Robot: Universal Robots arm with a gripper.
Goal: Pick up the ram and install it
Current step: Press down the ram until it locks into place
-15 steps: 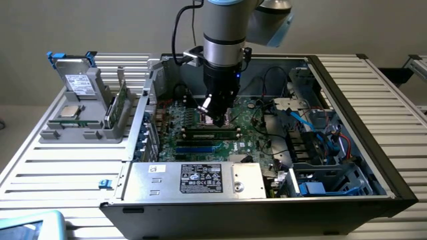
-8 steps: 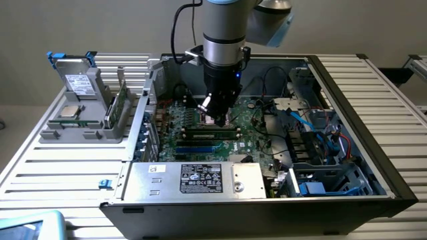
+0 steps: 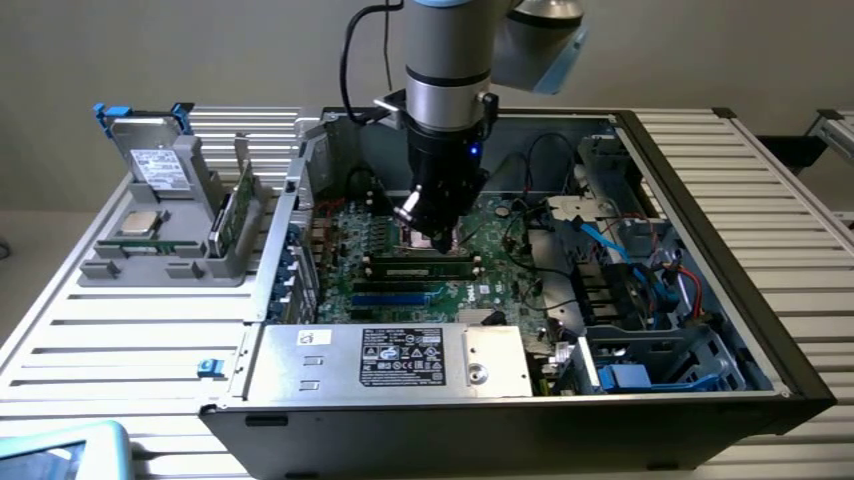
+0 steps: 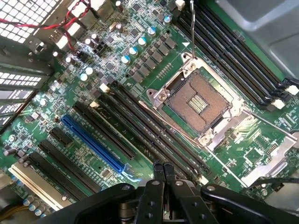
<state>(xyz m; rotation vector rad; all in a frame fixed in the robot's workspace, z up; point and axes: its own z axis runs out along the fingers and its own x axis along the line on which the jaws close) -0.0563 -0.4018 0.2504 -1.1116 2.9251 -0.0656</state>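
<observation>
The ram [image 3: 238,215], a slim green stick, stands on edge in a grey holder [image 3: 160,268] outside the case, at the exterior view's left. My gripper [image 3: 435,236] hangs inside the open computer case, low over the motherboard [image 3: 400,290] and well to the right of the ram. In the wrist view the gripper [image 4: 164,171] has its two dark fingertips pressed together with nothing between them. They hover above the long black memory slots [image 4: 154,130] beside the open processor socket [image 4: 198,103]. One slot already holds a memory stick; the others look empty.
The holder also carries a grey drive with a white label [image 3: 163,165] and a square silver processor chip [image 3: 139,222]. A power supply box [image 3: 394,358] lines the case's front. Cables and blue drive bays [image 3: 641,300] crowd the case's right side. A blue expansion slot [image 4: 93,142] runs alongside the memory slots.
</observation>
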